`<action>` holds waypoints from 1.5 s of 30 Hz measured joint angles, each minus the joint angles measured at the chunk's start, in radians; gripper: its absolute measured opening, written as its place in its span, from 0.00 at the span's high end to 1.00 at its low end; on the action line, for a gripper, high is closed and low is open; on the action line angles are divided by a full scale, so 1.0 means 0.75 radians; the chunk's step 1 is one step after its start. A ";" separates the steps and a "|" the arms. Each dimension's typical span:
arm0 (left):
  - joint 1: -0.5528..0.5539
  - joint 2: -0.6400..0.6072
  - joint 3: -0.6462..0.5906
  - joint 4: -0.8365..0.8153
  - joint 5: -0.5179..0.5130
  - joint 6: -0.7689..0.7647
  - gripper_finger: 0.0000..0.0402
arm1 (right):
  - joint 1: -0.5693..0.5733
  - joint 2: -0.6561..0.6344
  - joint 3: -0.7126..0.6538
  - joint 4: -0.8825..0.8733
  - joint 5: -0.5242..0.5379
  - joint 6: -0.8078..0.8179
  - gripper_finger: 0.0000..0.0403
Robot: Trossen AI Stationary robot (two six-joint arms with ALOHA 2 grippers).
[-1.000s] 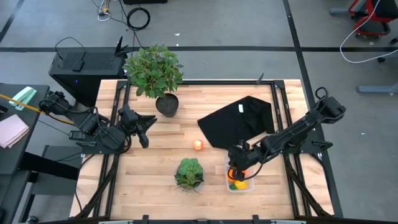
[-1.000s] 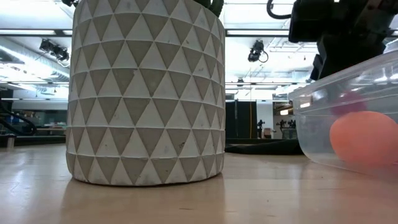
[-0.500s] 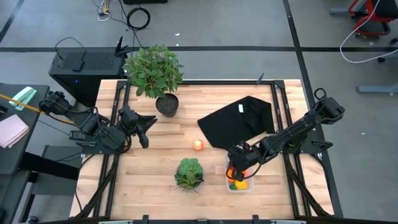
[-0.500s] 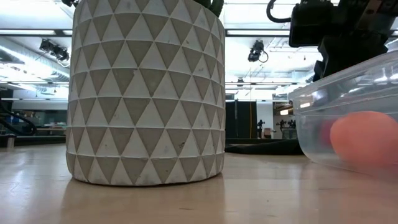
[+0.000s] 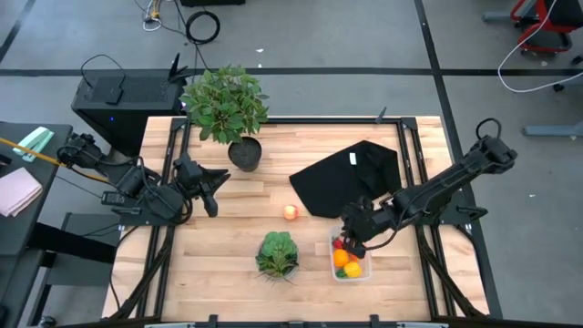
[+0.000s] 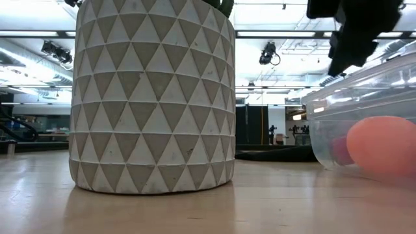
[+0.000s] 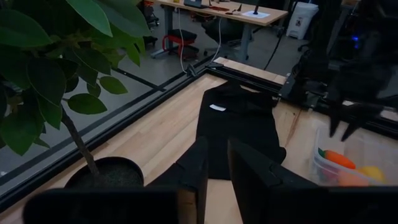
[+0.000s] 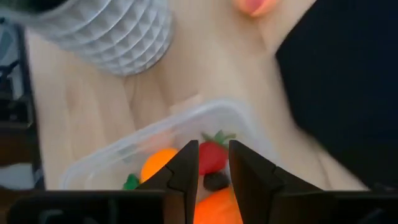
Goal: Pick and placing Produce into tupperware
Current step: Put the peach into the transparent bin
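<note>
The table (image 5: pixel 237 196) is a light wooden butcher-block top framed by black rails, standing on a grey floor crossed by dark lines. A black cloth sheet (image 5: pixel 351 178) lies across the top's far right part. A potted green plant (image 5: pixel 225 105) stands near the far left, and in the low view another plant's pale pot (image 6: pixel 153 97) with a triangle pattern fills much of the picture. That smaller green plant (image 5: pixel 277 253) sits near the front middle.

The clear tupperware (image 5: pixel 352 272) rests on the wood at the front right, just beside the cloth's near edge. Inside it lie an orange ball (image 5: pixel 341 258), a yellow piece (image 5: pixel 352 269) and a small red piece (image 5: pixel 339 243); the right wrist view shows the red piece (image 8: pixel 211 155) with a green top beside the orange items. A pale peach-coloured ball (image 5: pixel 291 213) lies on bare wood, apart from the box, between the cloth and the smaller plant.

The right gripper (image 5: pixel 353 239) hangs over the far end of the tupperware, its fingers a narrow gap apart and holding nothing. The left gripper (image 5: pixel 211 185) waits over the left side of the table, jaws narrowly parted and empty.

Beyond the table the low view shows an open room with ceiling lights (image 6: pixel 266 53) and strip lighting; the left wrist view shows a desk (image 7: pixel 224 9) farther off.
</note>
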 joint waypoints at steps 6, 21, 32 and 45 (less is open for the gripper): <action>0.000 0.000 0.000 0.000 0.000 0.001 0.81 | -0.228 0.032 0.000 0.199 -0.025 -0.146 0.73; 0.000 0.000 0.000 0.000 0.000 0.000 0.81 | -0.591 0.296 0.015 0.683 -0.346 -0.420 0.35; 0.000 0.000 0.000 0.000 0.001 0.000 0.81 | -0.599 0.660 0.427 0.384 -0.349 -0.989 0.21; 0.000 0.000 0.000 -0.001 0.005 -0.001 0.82 | -0.636 0.826 0.610 0.130 -0.482 -1.122 0.21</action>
